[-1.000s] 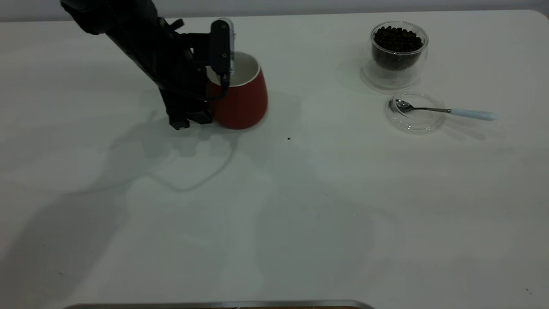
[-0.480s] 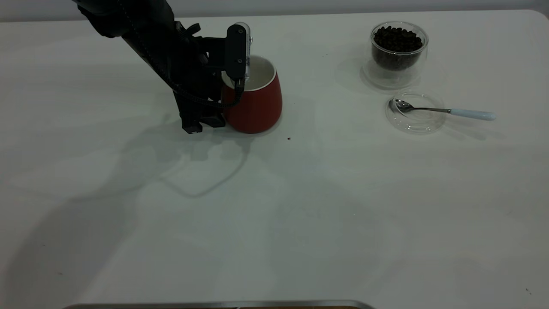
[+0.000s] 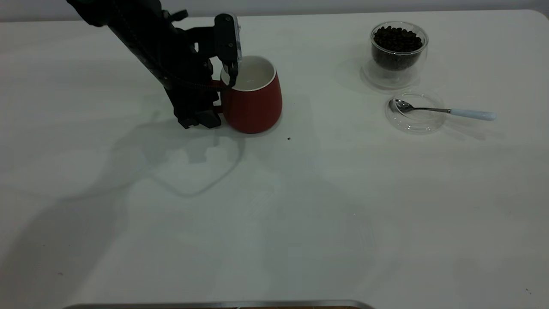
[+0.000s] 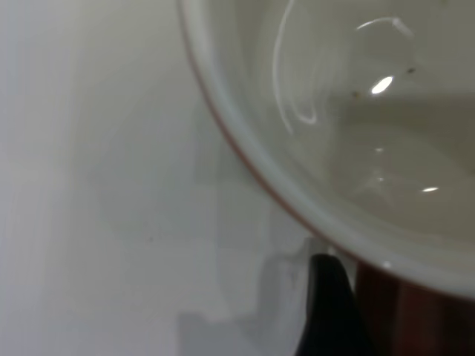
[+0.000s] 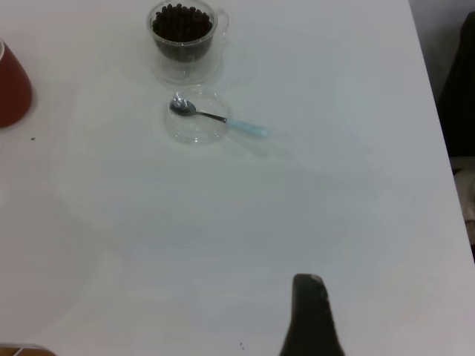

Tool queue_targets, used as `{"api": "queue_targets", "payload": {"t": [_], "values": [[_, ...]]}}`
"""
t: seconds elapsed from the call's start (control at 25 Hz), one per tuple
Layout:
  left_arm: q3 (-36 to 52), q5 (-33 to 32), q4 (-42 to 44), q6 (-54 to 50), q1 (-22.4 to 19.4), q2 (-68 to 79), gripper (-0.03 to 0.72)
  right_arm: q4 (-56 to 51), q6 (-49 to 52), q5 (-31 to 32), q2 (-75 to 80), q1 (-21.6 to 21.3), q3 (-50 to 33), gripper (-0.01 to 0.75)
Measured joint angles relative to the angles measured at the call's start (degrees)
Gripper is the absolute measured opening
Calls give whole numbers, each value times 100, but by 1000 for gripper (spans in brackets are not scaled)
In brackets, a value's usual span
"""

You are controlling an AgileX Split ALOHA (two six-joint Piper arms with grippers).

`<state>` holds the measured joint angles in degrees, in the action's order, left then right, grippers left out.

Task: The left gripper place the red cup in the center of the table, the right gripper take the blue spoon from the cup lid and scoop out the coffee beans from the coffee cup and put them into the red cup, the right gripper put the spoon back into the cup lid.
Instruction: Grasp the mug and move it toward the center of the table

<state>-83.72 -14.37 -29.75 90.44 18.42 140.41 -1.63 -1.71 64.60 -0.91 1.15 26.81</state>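
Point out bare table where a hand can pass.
Free: the wide near half of the table, and the strip between the red cup and the cup lid. Crowded: around the coffee cup, lid and blue spoon.

A bare test bench in a lab or robotics workroom: a plain white table (image 3: 300, 206) fills the exterior view, with a black robot arm (image 3: 146, 38) reaching in at ten o'clock and a pale blank wall (image 3: 343, 5) running behind at twelve. No household furnishings show.
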Motion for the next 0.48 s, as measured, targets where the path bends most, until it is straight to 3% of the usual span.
{"api": "queue_targets", "payload": {"t": [0.48], "values": [[0,-431,-1,-399,-467,-82,534,0,0,0,0,0,0,586]]}}
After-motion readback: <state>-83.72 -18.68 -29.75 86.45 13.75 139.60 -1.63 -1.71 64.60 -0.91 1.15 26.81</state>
